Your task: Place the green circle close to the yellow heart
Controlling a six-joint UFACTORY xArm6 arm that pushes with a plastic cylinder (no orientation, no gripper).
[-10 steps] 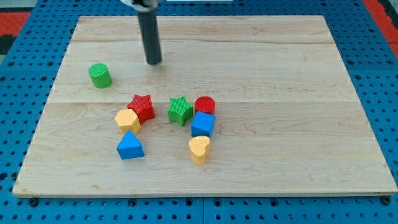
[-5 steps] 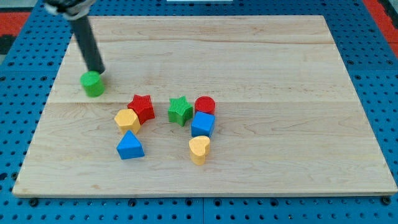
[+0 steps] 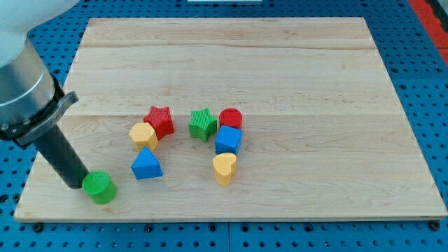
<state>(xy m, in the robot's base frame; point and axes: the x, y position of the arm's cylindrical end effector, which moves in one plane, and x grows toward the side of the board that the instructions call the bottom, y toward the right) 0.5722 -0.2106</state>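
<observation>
The green circle (image 3: 99, 187) is a short green cylinder near the board's bottom left corner. My tip (image 3: 77, 184) touches its left side, and the dark rod slants up to the view's left. The yellow heart (image 3: 224, 168) lies midway across the view in its lower half, well to the right of the green circle. A blue triangle (image 3: 146, 164) lies between them.
A yellow hexagon (image 3: 143, 134), a red star (image 3: 160, 120), a green star (image 3: 203, 124), a red cylinder (image 3: 231, 119) and a blue cube (image 3: 228, 140) cluster at the middle of the wooden board (image 3: 294, 70). The arm's body fills the view's upper left.
My tip swept from the board's top to the green circle, then pushed it down the left side to the bottom left corner. The other blocks have not moved.
</observation>
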